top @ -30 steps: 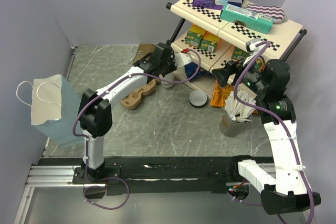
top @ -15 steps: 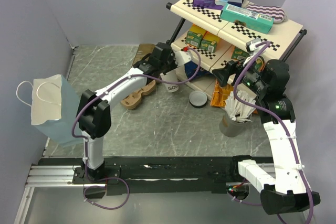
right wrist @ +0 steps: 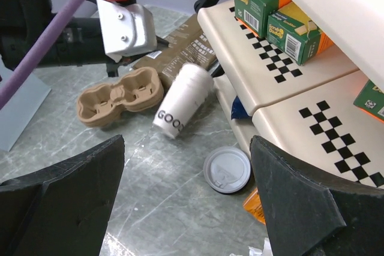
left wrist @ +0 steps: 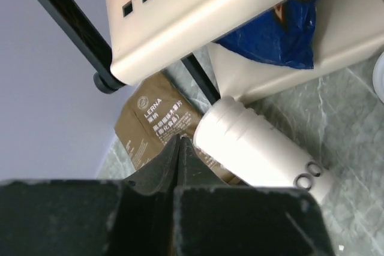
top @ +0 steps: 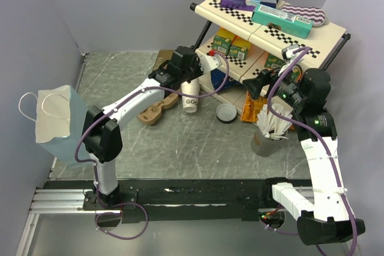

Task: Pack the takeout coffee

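Pale lavender walls (top: 120,4) close in a grey-green, marble-patterned bench (top: 198,142) under what seems soft, even light. At the far right stands a three-tier shelf (top: 328,33) with cream boards, checker-trimmed, on a black tube frame (left wrist: 66,28). A metal rail (top: 60,199) runs along the near edge.

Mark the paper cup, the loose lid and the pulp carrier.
paper cup (right wrist: 182,103), right wrist view, middle of its side wall.
lid (right wrist: 227,169), right wrist view, centre of its top.
pulp carrier (right wrist: 120,95), right wrist view, between its two wells.
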